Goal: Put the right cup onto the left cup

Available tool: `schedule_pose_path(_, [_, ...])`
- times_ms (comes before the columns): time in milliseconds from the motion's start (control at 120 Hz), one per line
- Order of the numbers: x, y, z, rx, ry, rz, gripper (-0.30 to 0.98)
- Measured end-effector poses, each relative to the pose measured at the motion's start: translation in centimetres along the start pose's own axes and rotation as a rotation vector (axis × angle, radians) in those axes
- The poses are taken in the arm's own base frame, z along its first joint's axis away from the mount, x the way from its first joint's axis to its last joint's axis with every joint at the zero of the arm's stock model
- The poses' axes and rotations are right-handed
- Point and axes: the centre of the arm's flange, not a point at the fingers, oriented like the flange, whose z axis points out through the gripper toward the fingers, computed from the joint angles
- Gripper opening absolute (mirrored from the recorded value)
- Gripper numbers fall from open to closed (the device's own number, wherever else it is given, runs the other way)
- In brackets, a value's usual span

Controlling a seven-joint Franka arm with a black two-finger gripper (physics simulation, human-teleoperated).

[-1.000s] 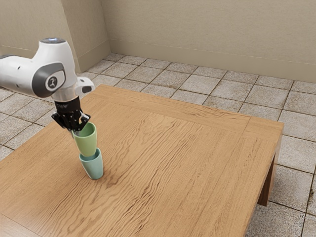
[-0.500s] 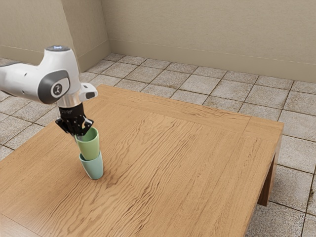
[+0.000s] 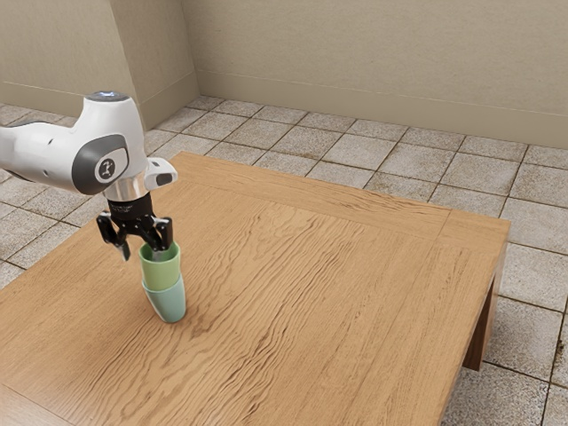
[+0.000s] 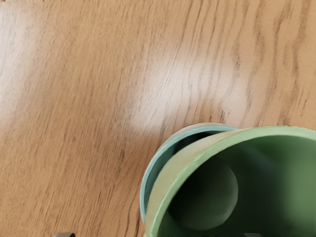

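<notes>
Plainly, from my seat at the controls, the exterior view gives me a stack of two cups on the wooden table (image 3: pixel 328 302), toward that view's left. The green cup (image 3: pixel 161 273) stands upright with its mouth up, its lower part nested inside the blue-green cup (image 3: pixel 169 306), which rests on the tabletop. My white arm (image 3: pixel 67 158) comes in from the exterior view's left and bends down over them. I have the gripper (image 3: pixel 145 252) released, its two fingers spread well apart right at the green cup's rim: one hangs outside the cup, toward the exterior view's left, and the other reaches over the mouth. They are not clamping the wall between them. Behind the table I see a tiled floor (image 3: pixel 355 160) and a beige wall (image 3: pixel 373 62).

Through the wrist view I look down into the green cup, its round bottom in shadow. A crescent of the blue-green cup's rim shows beneath it, with bare wood grain around the pair.
</notes>
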Motion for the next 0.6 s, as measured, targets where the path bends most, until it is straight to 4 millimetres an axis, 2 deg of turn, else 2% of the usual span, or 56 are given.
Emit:
schedule_pose_path(192, [0.2,-0.2,-0.2,-0.001,0.006,-0.002,0.58])
schedule_pose_path(292, [0.8,-0.3,-1.6,-0.004,0.031,-0.004,0.62])
schedule_pose_path(467, [2.7,-0.7,-7.2,-0.004,0.091,-0.01,0.66])
schedule_pose_path(600, [3.5,-1.0,-12.2,-0.002,0.12,-0.012,0.67])
